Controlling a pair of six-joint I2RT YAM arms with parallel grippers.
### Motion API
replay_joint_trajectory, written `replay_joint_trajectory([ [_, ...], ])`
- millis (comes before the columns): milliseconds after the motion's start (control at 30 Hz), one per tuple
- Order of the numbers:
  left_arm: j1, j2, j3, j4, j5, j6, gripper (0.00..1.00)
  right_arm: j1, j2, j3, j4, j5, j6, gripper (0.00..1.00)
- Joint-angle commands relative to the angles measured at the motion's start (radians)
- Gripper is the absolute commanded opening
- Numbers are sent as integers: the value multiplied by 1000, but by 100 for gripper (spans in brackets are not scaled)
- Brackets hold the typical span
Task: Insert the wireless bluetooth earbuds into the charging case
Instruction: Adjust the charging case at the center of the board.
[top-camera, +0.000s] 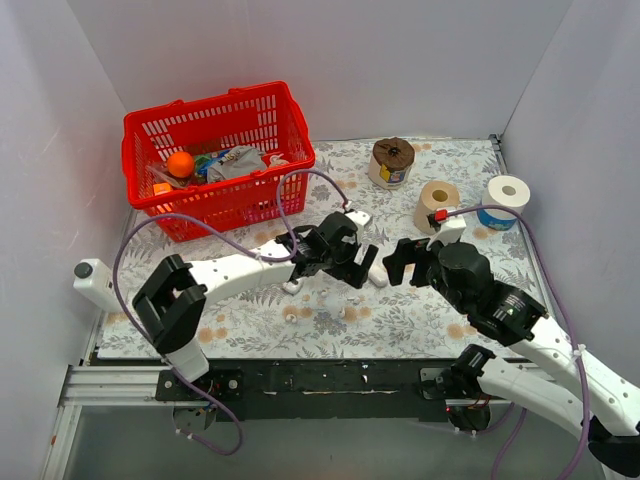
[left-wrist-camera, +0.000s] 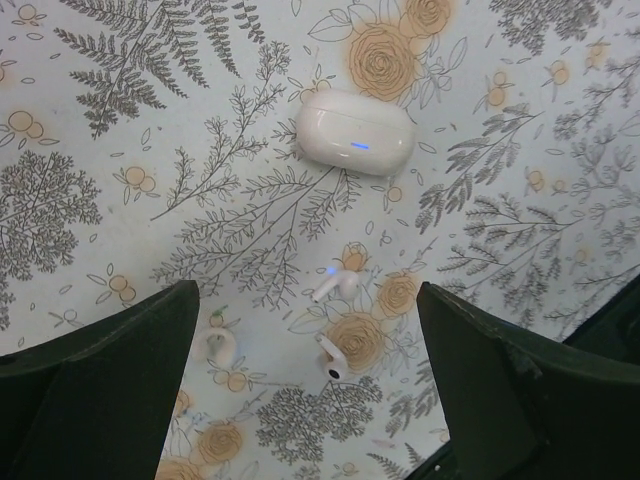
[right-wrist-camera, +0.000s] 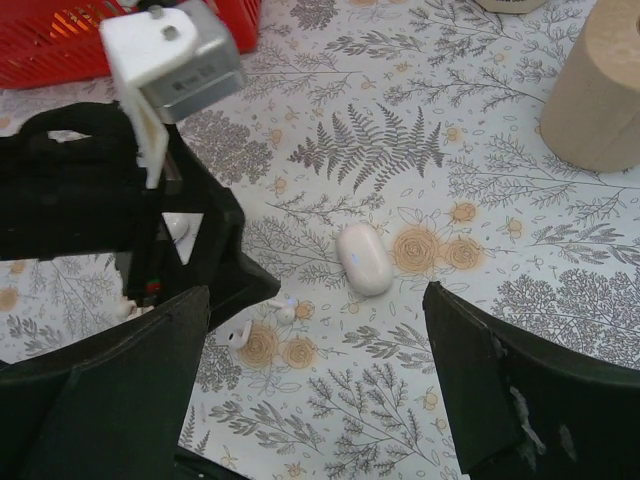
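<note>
No legible text; charging case (left-wrist-camera: 354, 132) shows only blue light (label (top-camera: 394, 176) on brown roll (top-camera: 392, 152) unreadable).

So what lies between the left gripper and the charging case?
Left wrist view: two earbuds on the patterned cloth, plus a small white bit I cannot identify.

Left hand (left-wrist-camera: 308, 320), right hand (right-wrist-camera: 315, 320): wide open
</note>
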Motion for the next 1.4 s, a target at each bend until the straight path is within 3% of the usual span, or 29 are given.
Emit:
replay_joint_trajectory([
  [0, 4, 80, 66, -20, 48, 144, 91, 1, -33, 53, -72, -32, 9, 95],
  [433, 4, 284, 210, 22, 114, 186, 98, 3, -86, 53, -82, -130, 18, 95],
  [1367, -29, 453, 359, 22, 62, 314, 98, 1, -142, 100, -117, -235, 20, 98],
])
